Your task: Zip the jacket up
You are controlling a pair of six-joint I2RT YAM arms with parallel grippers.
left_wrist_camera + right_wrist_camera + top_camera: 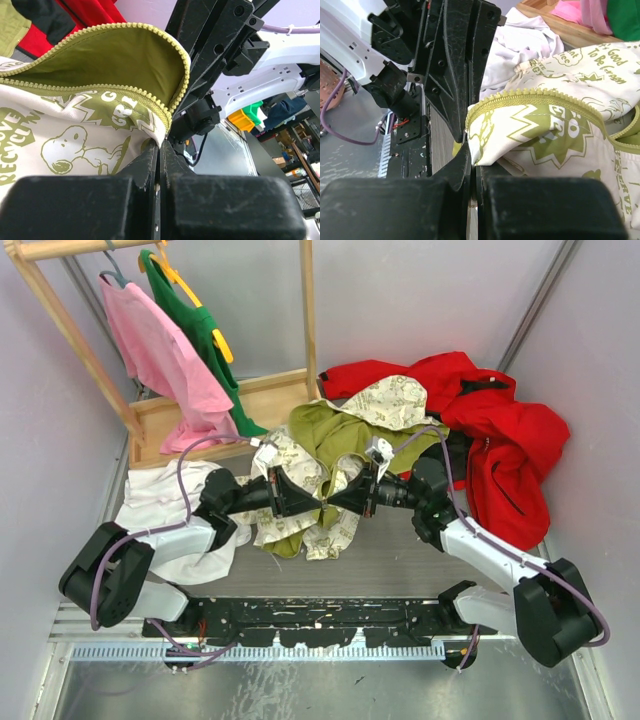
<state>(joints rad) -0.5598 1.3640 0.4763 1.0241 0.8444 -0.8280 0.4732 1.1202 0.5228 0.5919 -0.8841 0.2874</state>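
The jacket (335, 430) lies crumpled mid-table, olive-green inside, cream with olive prints outside. My left gripper (318, 502) and right gripper (336, 502) meet tip to tip over its lower front edge. In the left wrist view the left gripper (161, 145) is shut on the jacket's zipper edge (167, 117), with olive zipper teeth curling above. In the right wrist view the right gripper (473, 157) is shut on the cream printed hem corner (482, 145) beside the zipper teeth (530, 92). The zipper slider is not visible.
A bright red jacket (500, 440) lies at the right. A plain white garment (165, 500) lies at the left under the left arm. A wooden rack (230, 400) at the back holds a pink shirt (160, 350) and a green shirt (205, 335) on hangers.
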